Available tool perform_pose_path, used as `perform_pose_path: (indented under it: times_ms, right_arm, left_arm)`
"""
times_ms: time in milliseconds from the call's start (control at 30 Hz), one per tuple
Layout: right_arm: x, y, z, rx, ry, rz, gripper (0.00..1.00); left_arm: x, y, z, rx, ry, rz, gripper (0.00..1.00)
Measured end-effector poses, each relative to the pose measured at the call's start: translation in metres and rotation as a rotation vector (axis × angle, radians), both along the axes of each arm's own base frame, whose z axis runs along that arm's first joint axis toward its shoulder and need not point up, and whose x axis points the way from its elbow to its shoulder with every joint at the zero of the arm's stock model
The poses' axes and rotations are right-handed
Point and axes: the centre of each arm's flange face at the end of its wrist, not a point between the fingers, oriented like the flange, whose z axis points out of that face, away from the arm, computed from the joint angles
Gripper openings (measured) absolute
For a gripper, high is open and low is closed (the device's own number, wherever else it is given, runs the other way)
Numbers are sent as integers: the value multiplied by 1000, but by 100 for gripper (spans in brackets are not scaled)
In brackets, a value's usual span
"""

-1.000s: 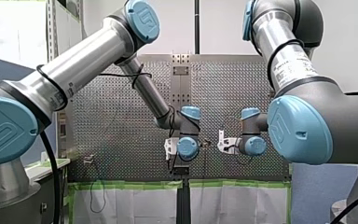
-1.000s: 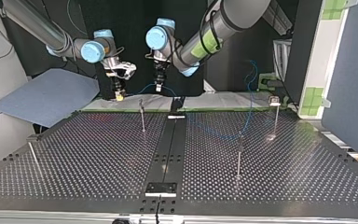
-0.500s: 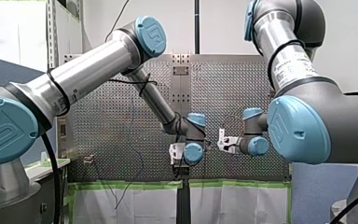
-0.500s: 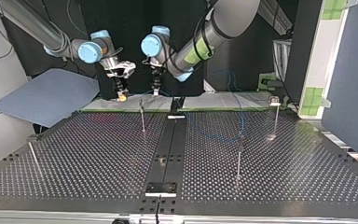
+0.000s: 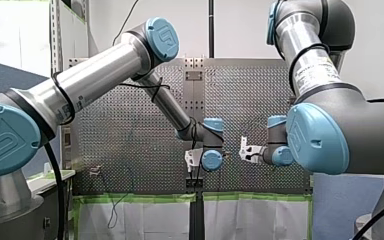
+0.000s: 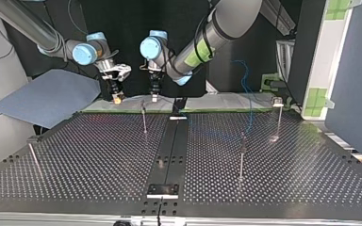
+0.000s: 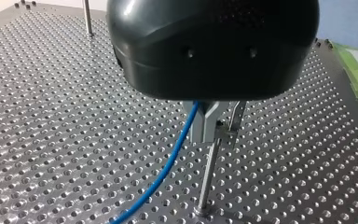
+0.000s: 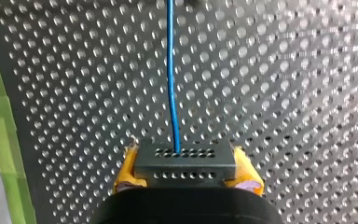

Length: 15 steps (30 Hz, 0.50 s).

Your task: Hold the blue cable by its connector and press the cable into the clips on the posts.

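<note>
In the right wrist view my right gripper [image 8: 186, 171] is shut on the black connector [image 8: 185, 157], yellow pads [image 8: 127, 164] on both sides. The blue cable [image 8: 171, 84] runs straight ahead from it over the perforated plate. My left gripper [image 7: 213, 133] has its metal fingers shut on the blue cable [image 7: 168, 168], right beside the clip on a thin post [image 7: 208, 179]. In the top view my right gripper [image 6: 117, 96] and my left gripper [image 6: 154, 94] hang close together at the plate's far edge, next to a post [image 6: 143, 115]. A loop of cable [image 6: 249, 101] hangs at the far right.
More clip posts stand on the plate: one right of centre [image 6: 242, 157], one at the far right [image 6: 278, 115], one at the near left [image 6: 33, 153]. A black rail [image 6: 172, 141] runs down the middle. A blue-grey sheet [image 6: 47, 96] lies beyond the left corner.
Both grippers have shifted toward the top view's left, and my left gripper now hangs by the centre-left post. The hanging cable loop has swung and changed shape.
</note>
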Motion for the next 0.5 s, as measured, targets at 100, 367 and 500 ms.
perform_pose_path:
  times_ms: [100,367,500]
  right_arm:
    - [-5,-4,0,-1,0,-16,0]
    - [-15,-10,1,-1,-2,-56,0]
    - [-19,-14,2,-2,-7,-67,0]
  left_arm:
    - [0,0,0,-2,-3,1,1]
    - [2,0,-2,0,-3,-9,1]
    - [1,2,-18,16,15,-23,1]
